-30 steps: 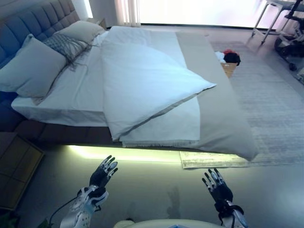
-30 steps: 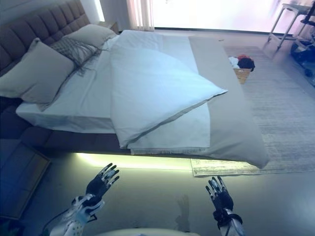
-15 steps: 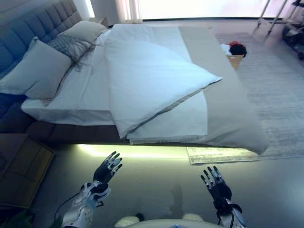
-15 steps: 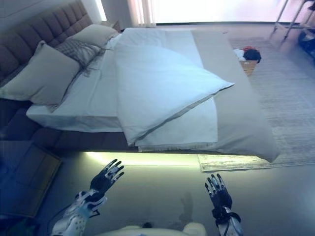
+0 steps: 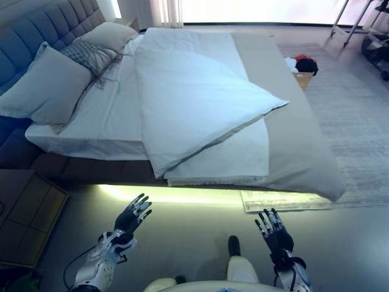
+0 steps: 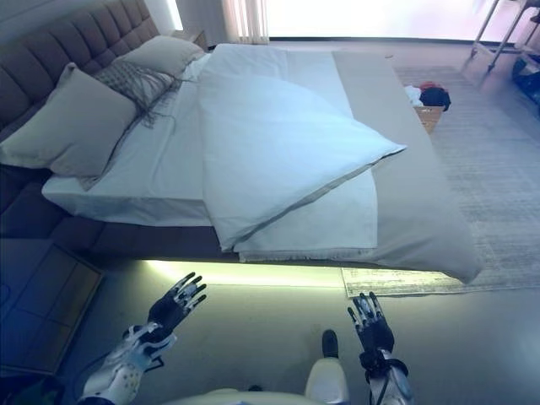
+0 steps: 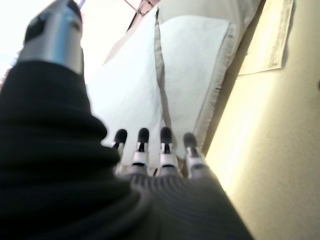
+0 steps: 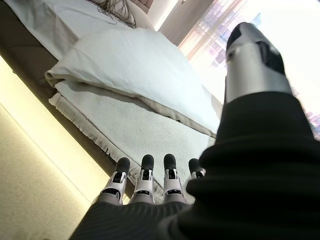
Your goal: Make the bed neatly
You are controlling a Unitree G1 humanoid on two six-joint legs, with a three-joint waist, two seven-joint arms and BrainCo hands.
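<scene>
The bed (image 5: 73,139) fills the upper half of the eye views. A white duvet (image 5: 194,97) lies folded back diagonally, its corner (image 5: 279,104) pointing to the right. A beige blanket (image 5: 292,140) covers the right side and hangs over the near edge. A white fringed layer (image 5: 231,158) lies under the duvet. Pillows (image 5: 48,85) lean against the padded headboard (image 5: 30,33) at the left. My left hand (image 5: 130,216) and right hand (image 5: 273,230) are open and empty, held above the floor short of the bed's near edge.
A wooden nightstand (image 5: 27,216) stands at lower left. A basket with clothes (image 5: 301,70) sits on the rug (image 5: 358,115) to the right of the bed. A light strip (image 5: 176,194) glows under the bed frame. Metal legs (image 5: 352,18) stand at far right.
The camera has shifted slightly, so the bed sits a little differently in view. Both hands stay open in about the same place. The bedding has not moved.
</scene>
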